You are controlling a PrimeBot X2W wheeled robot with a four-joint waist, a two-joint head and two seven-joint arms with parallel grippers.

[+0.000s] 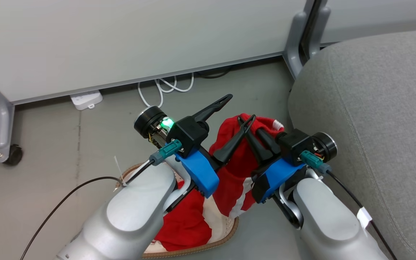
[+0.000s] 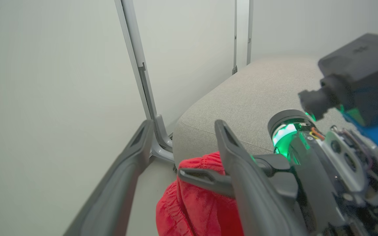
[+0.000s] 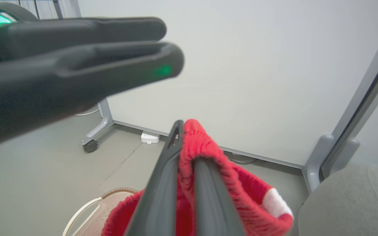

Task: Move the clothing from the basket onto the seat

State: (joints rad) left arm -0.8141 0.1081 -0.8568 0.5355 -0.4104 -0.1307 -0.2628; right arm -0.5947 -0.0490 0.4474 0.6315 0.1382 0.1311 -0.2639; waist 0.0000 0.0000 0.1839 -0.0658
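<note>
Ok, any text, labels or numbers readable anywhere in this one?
No text can be read.
White tag on the right arm's cable: no print shows.
Faint mark on the dark housing: too blurred to read.
Basket bottom: covered by a red garment.

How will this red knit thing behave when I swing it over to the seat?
Likely floppy: the red knit garment hangs limp from the right gripper, its lower part hanging free over the basket's rim. Probably light, as one pinched fold holds it up. The ribbed knit looks grippy, unlikely to slip.
</note>
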